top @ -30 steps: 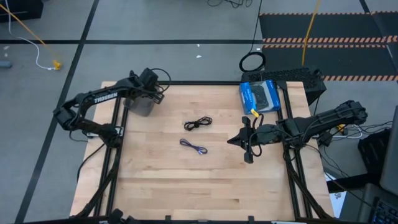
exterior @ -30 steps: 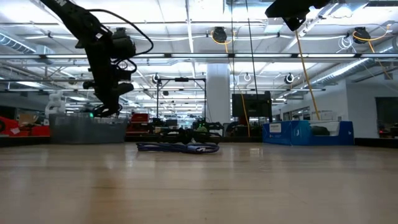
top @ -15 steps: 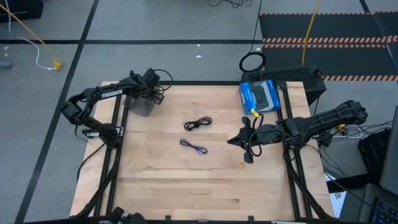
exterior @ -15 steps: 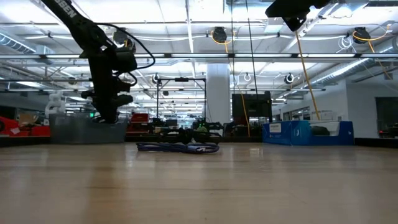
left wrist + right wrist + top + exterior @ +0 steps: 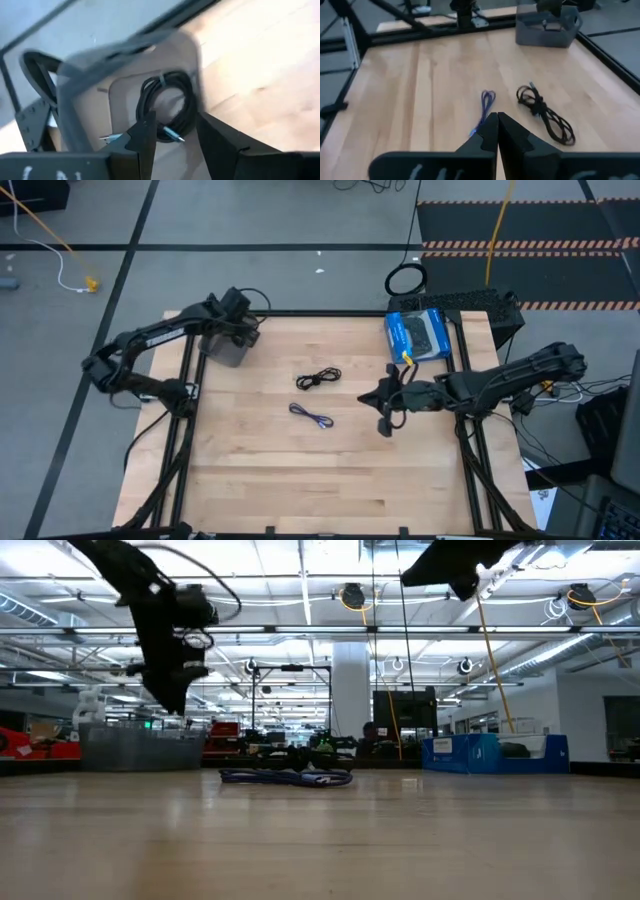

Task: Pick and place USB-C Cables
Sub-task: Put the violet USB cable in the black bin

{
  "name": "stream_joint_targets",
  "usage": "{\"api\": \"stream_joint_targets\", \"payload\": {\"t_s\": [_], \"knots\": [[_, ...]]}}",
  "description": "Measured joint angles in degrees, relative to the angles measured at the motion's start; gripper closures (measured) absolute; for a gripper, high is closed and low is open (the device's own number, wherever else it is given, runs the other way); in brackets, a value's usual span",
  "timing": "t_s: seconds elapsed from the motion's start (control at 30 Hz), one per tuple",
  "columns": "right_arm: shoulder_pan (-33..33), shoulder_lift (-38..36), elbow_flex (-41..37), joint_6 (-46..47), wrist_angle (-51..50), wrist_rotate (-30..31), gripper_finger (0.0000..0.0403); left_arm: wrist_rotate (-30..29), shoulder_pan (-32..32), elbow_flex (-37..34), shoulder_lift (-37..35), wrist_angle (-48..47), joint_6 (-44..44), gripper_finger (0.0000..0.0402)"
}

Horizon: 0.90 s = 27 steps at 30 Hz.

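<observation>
Right hand (image 5: 383, 413) shifted inward, left hand (image 5: 236, 320) over bin (image 5: 226, 351)

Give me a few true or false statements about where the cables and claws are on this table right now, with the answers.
1. A black cable lies coiled inside the grey bin. True.
2. The purple-blue cable sits inside the blue box. False: it lies on the bare wooden table, near the middle.
3. The left claw is open, above the grey bin. True.
4. The right claw grips the black cable on the table. False: it is shut on nothing, and that cable lies loose.
5. The two cables on the table overlap. False: they lie apart.
</observation>
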Motion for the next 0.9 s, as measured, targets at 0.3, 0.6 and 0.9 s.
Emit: {"api": "stream_joint_targets", "payload": {"t_s": [0.3,0.6,0.9], "knots": [[-6.88,10.28,0.02,-0.54,11.73,-7.2,0.0403,0.13,-14.94,-0.06,-15.7,-0.46,-3.71,0.0282],[-12.46,19.75,0.42,-1.23,19.95,-13.45,0.0354,-2.35,-34.49,-0.14,-20.82,2.17,-6.74,0.0284],[-12.68,31.47,7.45,-5.21,20.55,-13.67,0.0287,-2.55,-47.37,-0.2,-18.68,8.64,-6.46,0.0284]]}}
